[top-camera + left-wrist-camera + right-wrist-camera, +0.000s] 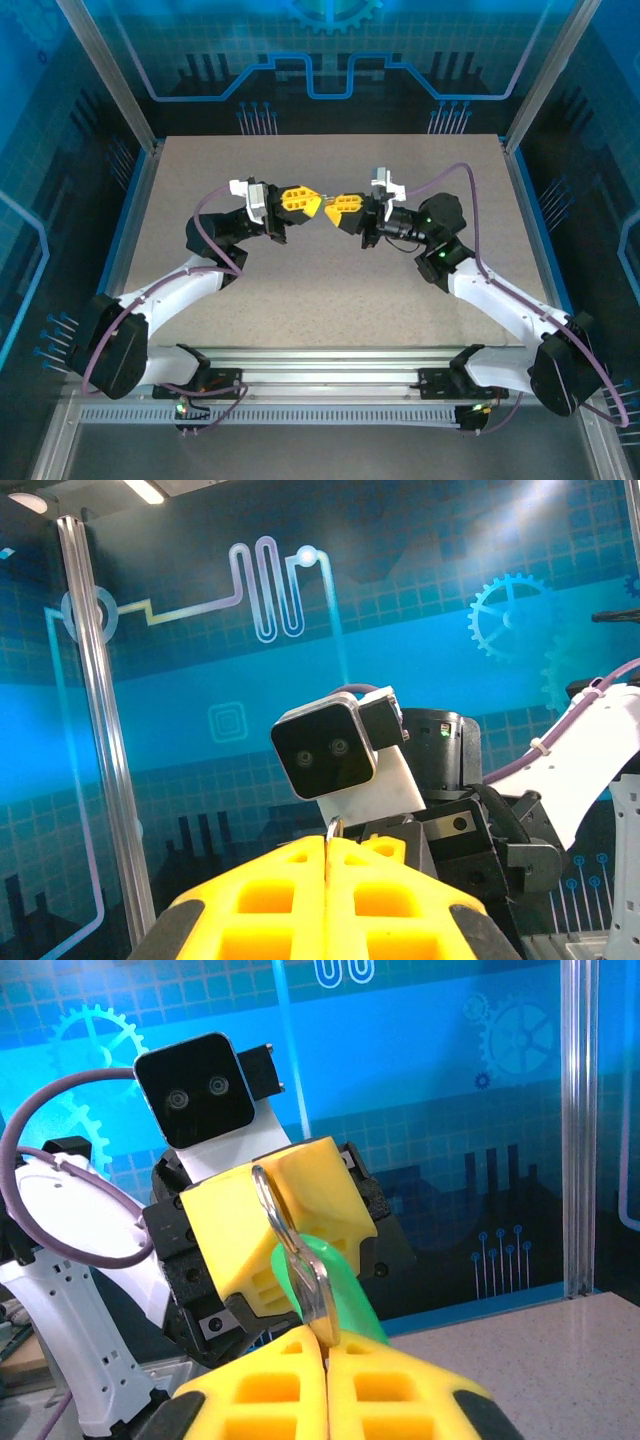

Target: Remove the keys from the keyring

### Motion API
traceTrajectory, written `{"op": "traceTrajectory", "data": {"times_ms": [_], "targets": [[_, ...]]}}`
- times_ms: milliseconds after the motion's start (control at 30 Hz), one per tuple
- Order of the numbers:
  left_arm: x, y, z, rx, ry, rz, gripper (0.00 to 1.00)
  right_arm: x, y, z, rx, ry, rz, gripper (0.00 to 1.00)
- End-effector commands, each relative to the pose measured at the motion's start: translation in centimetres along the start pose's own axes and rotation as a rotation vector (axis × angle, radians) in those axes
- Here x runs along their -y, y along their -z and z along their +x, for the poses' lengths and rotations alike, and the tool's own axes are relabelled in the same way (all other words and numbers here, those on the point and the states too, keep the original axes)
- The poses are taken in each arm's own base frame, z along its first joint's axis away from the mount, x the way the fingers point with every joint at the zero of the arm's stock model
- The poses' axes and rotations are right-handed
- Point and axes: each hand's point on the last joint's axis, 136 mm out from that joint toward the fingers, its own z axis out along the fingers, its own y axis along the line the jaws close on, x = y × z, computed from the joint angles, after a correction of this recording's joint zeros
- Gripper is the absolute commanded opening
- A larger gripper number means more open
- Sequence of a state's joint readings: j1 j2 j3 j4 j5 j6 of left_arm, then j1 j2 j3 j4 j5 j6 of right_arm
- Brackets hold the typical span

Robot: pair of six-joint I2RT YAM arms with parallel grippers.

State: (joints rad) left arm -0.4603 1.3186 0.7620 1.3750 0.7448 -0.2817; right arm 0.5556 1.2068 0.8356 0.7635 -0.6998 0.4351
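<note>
Both grippers meet tip to tip above the middle of the table (330,300). In the right wrist view the grey metal keyring (318,1290) spans the gap between them. Its thin looped end runs up between the yellow fingers of my left gripper (262,1172), and its thicker lower end is pinched in my right gripper (326,1345). Behind the metal hangs the green keyring tag (352,1285), its lower end hidden behind my right finger. From the left wrist, my left gripper (328,845) is shut with a metal sliver (333,827) poking out. From above, the left gripper (314,203) faces the right gripper (333,209).
Blue printed walls and aluminium posts (125,95) enclose the speckled table. The right wrist camera block (325,745) sits just beyond my left fingertips. Purple cables (470,175) loop off both arms. A metal rail (330,360) runs along the near edge.
</note>
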Motion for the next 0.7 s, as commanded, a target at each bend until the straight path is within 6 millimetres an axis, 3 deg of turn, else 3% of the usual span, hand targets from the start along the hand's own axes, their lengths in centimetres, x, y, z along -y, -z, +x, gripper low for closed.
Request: {"op": "traceTrajectory", "data": {"times_ms": [0, 200, 267, 333, 467, 667], "targets": [[1.3, 0.4, -0.4, 0.004, -0.031, 0.041, 0.0, -0.2, 0.2, -3.3, 0.117, 0.055, 0.006, 0.08], [1.3, 0.5, -0.4, 0.005, -0.036, 0.038, 0.0, -0.4, 0.1, -3.5, 0.13, 0.048, -0.014, 0.0], [1.3, 0.6, -0.4, 0.006, -0.043, 0.027, 0.0, -0.6, 0.1, -3.7, 0.137, 0.047, -0.022, 0.0], [1.1, 0.6, -0.3, 0.005, -0.043, 0.015, 0.0, -0.7, 0.1, -3.9, 0.146, 0.038, -0.032, 0.06], [1.0, 0.5, -0.4, 0.004, -0.04, 0.012, 0.0, -0.7, -0.1, -4.0, 0.146, 0.029, -0.042, 0.0], [0.9, 0.7, -0.4, 0.005, -0.063, -0.008, 0.0, 0.3, -0.3, -3.5, 0.139, 0.011, 0.001, 0.0]]}}
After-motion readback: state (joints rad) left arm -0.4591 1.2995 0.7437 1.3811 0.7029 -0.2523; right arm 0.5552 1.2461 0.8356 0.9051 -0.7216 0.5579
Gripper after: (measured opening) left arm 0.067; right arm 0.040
